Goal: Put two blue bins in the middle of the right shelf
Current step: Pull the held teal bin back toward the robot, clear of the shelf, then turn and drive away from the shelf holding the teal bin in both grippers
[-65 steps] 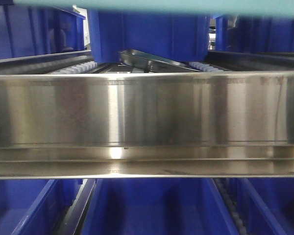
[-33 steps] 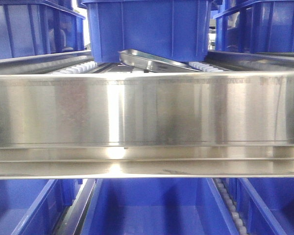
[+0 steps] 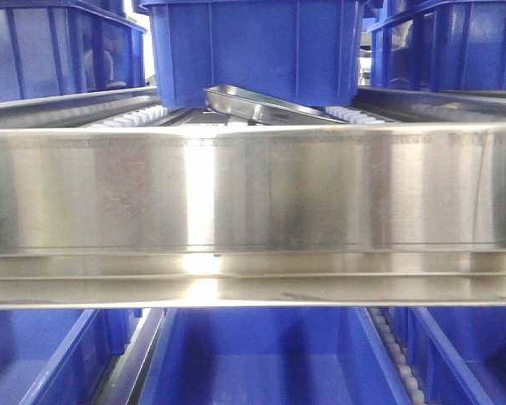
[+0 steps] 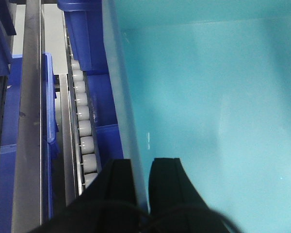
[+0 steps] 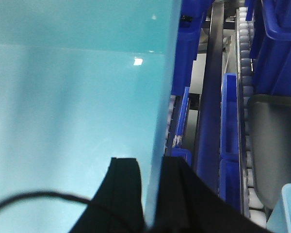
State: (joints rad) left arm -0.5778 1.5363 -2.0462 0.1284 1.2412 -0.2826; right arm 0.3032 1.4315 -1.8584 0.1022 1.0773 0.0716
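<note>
I had the left claw (image 4: 141,166) pinched shut on one wall of the bin (image 4: 208,121), and the right claw (image 5: 153,166) shut on the opposite wall. The bin hung between them above rollers (image 4: 85,131) and dark crates (image 4: 85,34), and the steel rail (image 3: 253,190) filled the front view.

A broad brushed stainless-steel front rail (image 3: 253,194) spans mid-frame. Behind it, along the top of the frame, white roller tracks (image 3: 139,114) carry three dark royal-blue ribbed plastic crates (image 3: 253,51). A shiny steel tray (image 3: 270,105) lies tilted at the centre crate's foot.
</note>
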